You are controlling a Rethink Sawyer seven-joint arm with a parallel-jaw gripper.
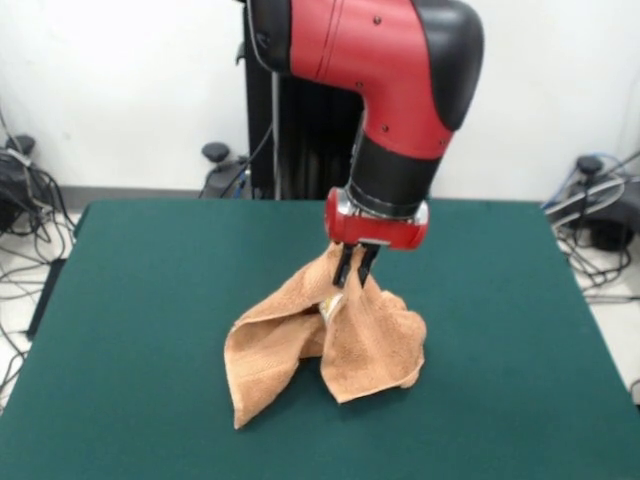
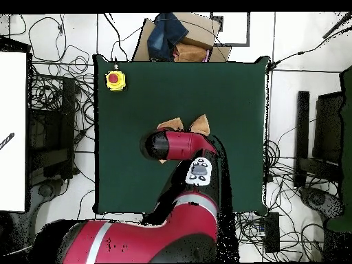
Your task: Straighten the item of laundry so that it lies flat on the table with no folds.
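Hidden: in the overhead view the red and black arm (image 2: 180, 146) covers nearly all of the towel (image 2: 201, 124); only two tan corners poke out past the arm's upper side, and the gripper itself cannot be seen there.
Cut off: the front view crops the arm (image 1: 400, 70) above its elbow, and the table's (image 1: 150, 300) near edge runs out of the bottom of the picture.
Hard to make out: where the black fingers (image 1: 345, 266) meet the cloth, a small pale patch shows between the folds; what it is cannot be told.
Gripper: the gripper (image 1: 355, 270) points straight down, its two fingers drawn narrow and pinching a peak of the towel (image 1: 330, 335).
Towel: near the middle of the table, lifted into a tent shape; its top is held up while its lower folds and corners rest on the green cloth. It is crumpled and hangs in two main lobes, one reaching toward the front-left of the front view.
Edges: the towel lies well apart from every table edge in both views.
Open room: green surface (image 2: 234, 96) spreads wide on all sides of the towel.
Other things: a yellow box with a red button (image 2: 115, 80) sits near one table corner in the overhead view, well apart from the towel; cables (image 1: 30, 210) litter the floor around the table.
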